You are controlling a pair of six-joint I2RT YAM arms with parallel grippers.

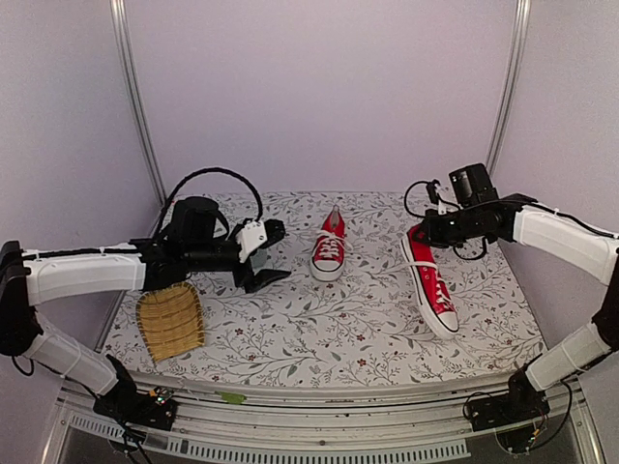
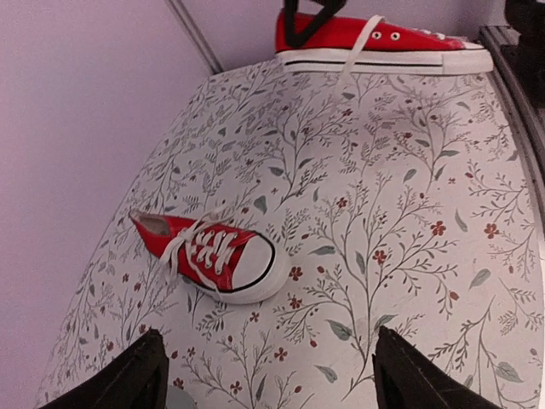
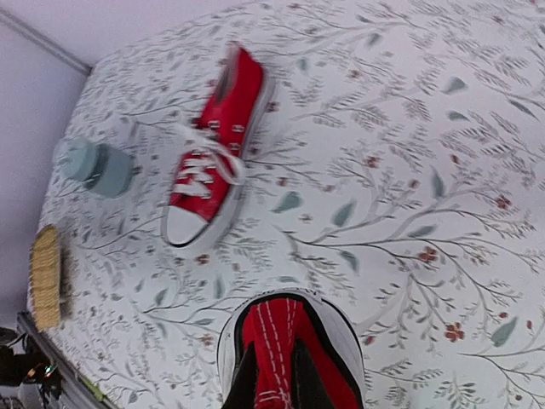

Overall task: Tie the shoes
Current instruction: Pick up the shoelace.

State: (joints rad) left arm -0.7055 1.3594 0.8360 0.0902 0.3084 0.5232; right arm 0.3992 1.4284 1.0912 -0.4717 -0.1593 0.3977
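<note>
Risks: R gripper [image 1: 423, 235] has right shoe [image 1: 432, 287] by heel only, fingers clamped on heel strip as far as I can tell. Tug on laces [image 1: 423, 263] → shoe prob pivots or slips out. Centre shoe [image 1: 329, 249] unheld, could slide on table [image 1: 319, 338].
Pose: L gripper [image 1: 276, 253] hovers at 9 o'clock of centre shoe, fingers wide apart, empty. R gripper tilted down onto heel.
Shoes: centre one at table's 12 o'clock, right one at 3, toe toward 5.

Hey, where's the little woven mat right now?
In the top view the woven mat lies on the table's near left side, right beside the left arm and well left of the middle shoe.
</note>
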